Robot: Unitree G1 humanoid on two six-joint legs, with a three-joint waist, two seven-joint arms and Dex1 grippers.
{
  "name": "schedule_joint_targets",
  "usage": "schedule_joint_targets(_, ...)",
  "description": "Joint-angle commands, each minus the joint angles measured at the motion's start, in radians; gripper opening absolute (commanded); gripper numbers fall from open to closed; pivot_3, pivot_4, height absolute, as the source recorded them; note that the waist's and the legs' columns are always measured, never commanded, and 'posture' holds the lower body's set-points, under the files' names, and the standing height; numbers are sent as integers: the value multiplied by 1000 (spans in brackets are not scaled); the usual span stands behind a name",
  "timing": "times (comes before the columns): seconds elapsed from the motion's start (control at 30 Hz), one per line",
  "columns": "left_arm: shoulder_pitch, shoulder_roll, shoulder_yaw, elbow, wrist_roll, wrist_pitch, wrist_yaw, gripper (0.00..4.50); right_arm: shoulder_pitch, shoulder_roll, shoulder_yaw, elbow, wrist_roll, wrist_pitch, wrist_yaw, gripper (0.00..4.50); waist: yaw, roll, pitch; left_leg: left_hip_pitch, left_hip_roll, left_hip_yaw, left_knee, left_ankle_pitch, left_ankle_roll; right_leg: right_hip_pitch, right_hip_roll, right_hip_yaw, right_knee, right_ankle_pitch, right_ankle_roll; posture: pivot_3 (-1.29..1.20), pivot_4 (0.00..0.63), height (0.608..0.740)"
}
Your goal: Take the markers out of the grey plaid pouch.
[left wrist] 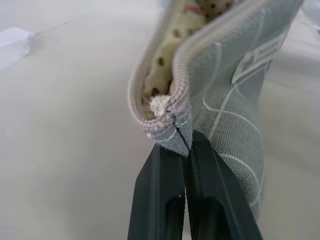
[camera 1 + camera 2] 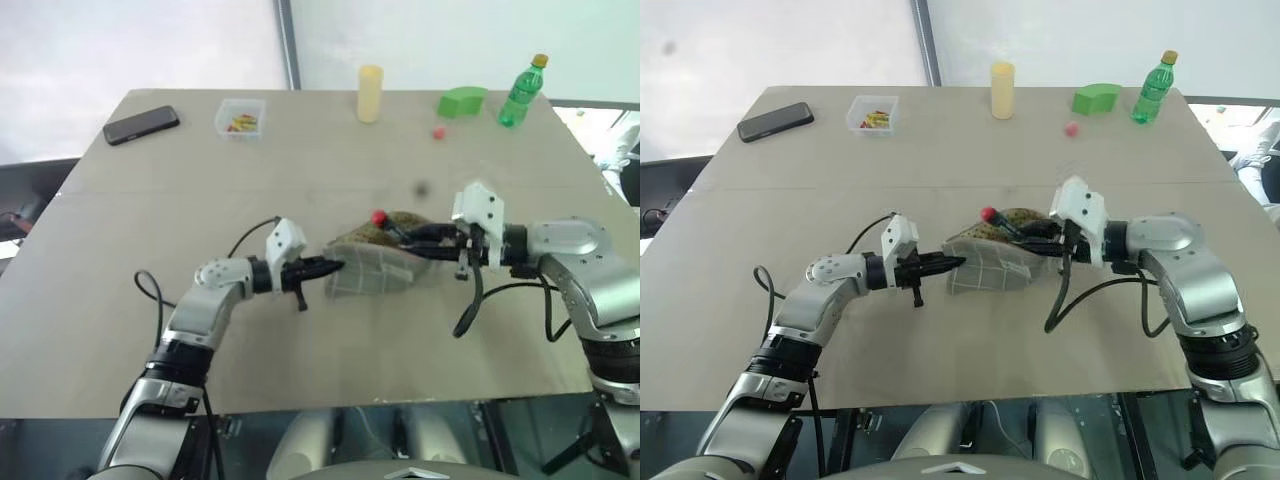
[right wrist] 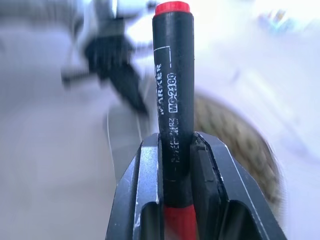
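The grey plaid pouch (image 2: 372,270) is held up off the table at mid-table, its zip mouth open and a spotted lining showing. My left gripper (image 2: 337,266) is shut on the pouch's left corner; in the left wrist view both fingers pinch the fabric (image 1: 172,135) just below the zip end. My right gripper (image 2: 402,234) is above the pouch's open mouth, shut on a black marker (image 2: 383,220) with a red end. In the right wrist view this marker (image 3: 173,75) stands upright between the fingers, clear of the pouch. The inside of the pouch is partly visible.
Along the far edge are a black phone (image 2: 141,125), a clear plastic box (image 2: 240,116), a yellow cylinder (image 2: 370,93), a green block (image 2: 461,101) and a green bottle (image 2: 522,92). A small red ball (image 2: 438,132) lies near the block.
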Motion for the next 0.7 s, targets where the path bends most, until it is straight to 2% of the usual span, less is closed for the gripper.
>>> schedule_joint_targets(0.03, -16, -17, -8, -52, 16, -39, 8, 0, -22, 56, -51, -47, 80, 3, -73, 273, 2, 0, 0, 0, 0, 0, 0, 0, 0, 0, 0, 0, 0, 0, 0, 0, 150, 740)
schedule_joint_targets(0.13, -37, -35, -4, -70, 12, -27, 23, 0, -55, 178, -113, -30, 176, 26, -190, 273, 1, 0, 0, -1, -1, 0, 0, 0, 0, 0, 0, 0, -1, 0, 0, 0, 150, 740)
schedule_joint_targets(0.23, -64, -22, -5, -16, 70, -90, 46, 0, -147, 321, -304, 9, 346, 67, -424, 273, -1, 1, 1, -1, 0, 0, 0, 0, 0, -1, 0, 0, 1, 0, 0, 0, 150, 740)
schedule_joint_targets(0.33, -82, -8, -3, 32, 129, -170, 76, 0, -202, 347, -418, 13, 468, 114, -576, 272, 3, 1, 1, 0, -1, 0, 0, 2, -3, -1, 0, 0, 1, 0, 0, 0, 150, 740)
schedule_joint_targets(0.4, -108, 3, -1, 90, 195, -278, 127, 0, -241, 321, -517, 20, 553, 154, -711, 272, 3, 1, 1, 0, -1, 0, 0, 2, -4, -1, 0, 0, 1, 0, 0, 0, 150, 740)
schedule_joint_targets(0.5, -155, 25, 2, 196, 308, -463, 236, 0, -251, 209, -596, 35, 618, 261, -850, 272, 3, 2, 2, -1, -3, 0, -2, 3, -4, -2, -1, 1, 0, 0, 0, 0, 150, 740)
schedule_joint_targets(0.6, -196, 49, 7, 283, 400, -608, 346, 0, -124, -37, -509, 3, 459, 329, -809, 272, 5, 2, 2, -2, -4, 2, -3, 3, -3, -3, -2, 2, 0, 0, 0, 0, 150, 740)
schedule_joint_targets(0.7, -216, 63, 8, 333, 444, -692, 410, 0, 129, -348, -345, -38, 208, 204, -647, 272, 6, 2, 1, -2, -3, 2, -4, 2, -2, -3, -2, 2, -1, 0, 0, 0, 150, 740)
